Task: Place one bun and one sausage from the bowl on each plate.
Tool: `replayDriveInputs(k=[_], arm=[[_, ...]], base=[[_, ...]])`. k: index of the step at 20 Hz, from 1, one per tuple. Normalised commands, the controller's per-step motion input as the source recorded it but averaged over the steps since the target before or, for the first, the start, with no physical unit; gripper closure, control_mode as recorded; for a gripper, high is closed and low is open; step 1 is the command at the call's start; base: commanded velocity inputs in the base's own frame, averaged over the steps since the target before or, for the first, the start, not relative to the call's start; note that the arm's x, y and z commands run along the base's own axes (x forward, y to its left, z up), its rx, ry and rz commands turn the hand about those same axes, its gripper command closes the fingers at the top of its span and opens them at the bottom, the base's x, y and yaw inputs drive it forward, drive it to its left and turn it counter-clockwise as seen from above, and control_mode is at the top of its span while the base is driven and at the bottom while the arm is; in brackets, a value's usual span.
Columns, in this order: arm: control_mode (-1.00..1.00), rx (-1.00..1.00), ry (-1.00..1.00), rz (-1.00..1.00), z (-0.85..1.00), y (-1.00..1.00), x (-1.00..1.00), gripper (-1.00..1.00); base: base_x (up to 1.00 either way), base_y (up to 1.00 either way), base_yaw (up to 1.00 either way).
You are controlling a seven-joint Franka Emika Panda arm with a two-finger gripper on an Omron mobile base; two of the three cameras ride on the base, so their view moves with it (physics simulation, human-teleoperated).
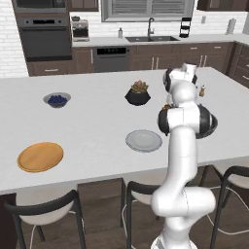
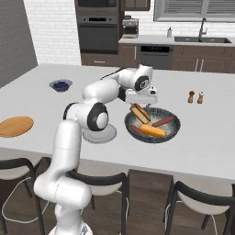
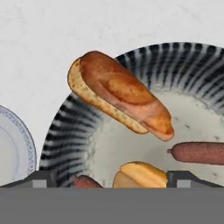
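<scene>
We are holding our gripper wide open and empty above the bowl, lining up on the nearer bun; beyond it a sausage and a second bun are waiting; the grey plate is sitting just beside

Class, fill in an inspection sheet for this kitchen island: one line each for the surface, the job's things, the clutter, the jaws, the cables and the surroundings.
Surface: white island counter, level and dry.
Job's things: dark bowl holds two buns and two sausages; one bun leans on the bowl's rim. Grey plate and orange plate are both bare.
Clutter: berry bowl, potted plant, salt and pepper shakers.
Jaws: gripper open above the bowl, holding nothing.
Cables: none in view.
Surroundings: stools, oven, sink.
</scene>
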Motion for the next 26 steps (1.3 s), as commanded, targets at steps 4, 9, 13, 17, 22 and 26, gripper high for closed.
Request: replayDriveInputs(k=[4, 9, 13, 17, 22, 26], arm=[[-1.0, -0.01, -0.09, 0.03, -0.77, -0.04, 0.08, -1.0], [-1.0, -0.38, -0.48, 0.12, -0.79, 0.54, -0.59, -1.0], [-1.0, -0.21, -0.28, 0.1, -0.84, 0.38, -0.37, -1.0], [-1.0, 0.01, -0.04, 0.0, -0.71, -0.18, 0.01, -1.0], [-1.0, 0.0, 0.02, 0.08, 0.13, -0.2, 0.46, -1.0], [-1.0, 0.0, 0.02, 0.01, 0.03, 0.0, 0.04, -1.0]], base=[[0.0, 0.0, 0.0], [0.0, 0.0, 0.0], [0.0, 0.0, 0.0], [0.0, 0.0, 0.0], [0.0, 0.0, 0.0], [0.0, 0.0, 0.0]])
